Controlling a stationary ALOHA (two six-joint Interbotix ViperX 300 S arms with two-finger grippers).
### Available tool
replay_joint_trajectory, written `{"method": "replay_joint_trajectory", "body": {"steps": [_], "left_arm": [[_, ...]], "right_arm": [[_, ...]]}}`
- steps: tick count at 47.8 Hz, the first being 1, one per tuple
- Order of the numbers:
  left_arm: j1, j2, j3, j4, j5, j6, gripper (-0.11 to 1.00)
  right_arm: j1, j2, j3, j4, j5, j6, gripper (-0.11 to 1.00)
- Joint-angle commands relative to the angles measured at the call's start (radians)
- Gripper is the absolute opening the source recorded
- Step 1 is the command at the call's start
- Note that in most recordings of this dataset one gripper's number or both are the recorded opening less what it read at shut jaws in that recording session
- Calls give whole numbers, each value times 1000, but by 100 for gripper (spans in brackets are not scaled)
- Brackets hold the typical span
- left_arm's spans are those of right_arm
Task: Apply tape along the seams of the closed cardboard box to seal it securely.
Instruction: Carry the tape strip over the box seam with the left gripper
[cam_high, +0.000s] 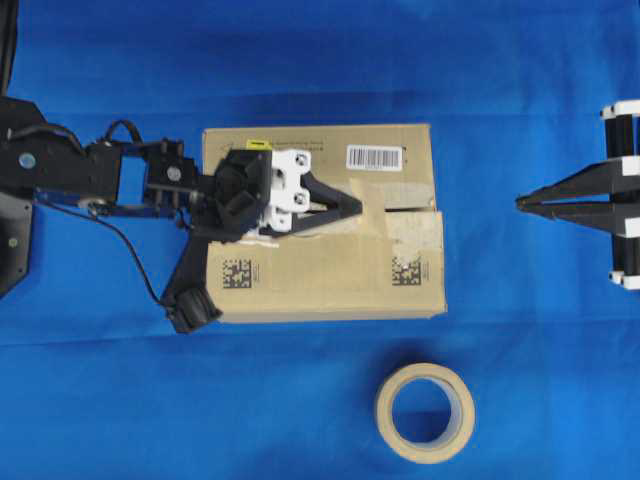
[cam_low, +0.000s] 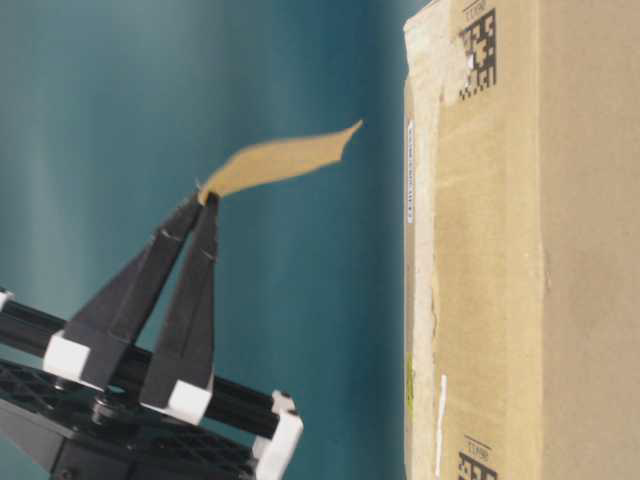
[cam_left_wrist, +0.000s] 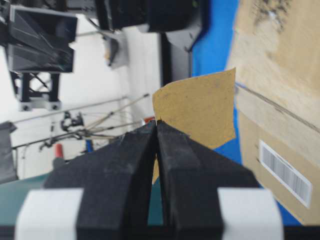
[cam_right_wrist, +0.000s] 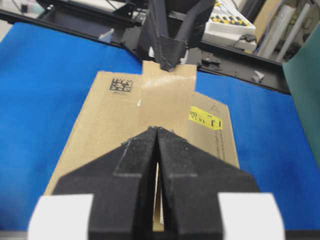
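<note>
The cardboard box (cam_high: 330, 270) lies on the blue cloth with its yellow sticker (cam_right_wrist: 205, 118) and barcode label (cam_high: 373, 157) facing up. A stretch of the seam (cam_high: 410, 209) shows as a dark line near the box's right end. My left gripper (cam_high: 362, 207) hovers above the box's middle, shut on one end of the tape (cam_left_wrist: 197, 107). The tan strip (cam_low: 280, 160) sticks out from the fingertips toward the box top without touching it. My right gripper (cam_high: 520, 203) is shut and empty, off the box's right end and pointing at it.
A tan ring-shaped tape roll (cam_high: 425, 412) lies flat on the cloth in front of the box. Paler old tape remnants (cam_high: 405, 232) cross the box top by the seam. Blue cloth (cam_high: 540, 330) surrounds the box on all sides.
</note>
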Motion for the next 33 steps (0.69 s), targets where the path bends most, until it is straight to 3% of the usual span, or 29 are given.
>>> {"method": "replay_joint_trajectory", "body": {"steps": [1, 21, 33], "left_arm": [[15, -28, -5, 2, 20, 2, 0], [55, -32, 0, 2, 216, -8, 0], [46, -48, 18, 2, 156, -11, 0]], "right_arm": [[3, 6, -21, -2, -5, -2, 0], [2, 32, -18, 0, -9, 0, 0], [-8, 51, -15, -2, -14, 0, 0]]}}
